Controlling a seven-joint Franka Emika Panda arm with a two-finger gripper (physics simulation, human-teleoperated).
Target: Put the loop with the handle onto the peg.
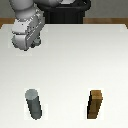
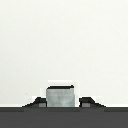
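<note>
Judging by its look, the flat gray ring with the stubby tab handle (image 2: 61, 96) should be stiff and fairly light, smooth enough to slip if pinched weakly; the short tab is the natural place to take hold, leaving the hole free to drop over the post. In the wrist view a gray block-like piece, probably that tab, sits between the two dark fingertips (image 2: 36, 103) of the pincer (image 2: 61, 103), which stand open on either side of it, not clenched on it. The ring itself is hidden under the arm in the exterior view, where the pincer (image 1: 31, 46) hangs over the white tabletop (image 1: 75, 60) toward the exterior view's left. The short upright gray cylindrical peg (image 1: 34, 104) stands well apart, nearer the camera, with a brown wooden rectangular block (image 1: 96, 105) on the exterior view's right.
</note>
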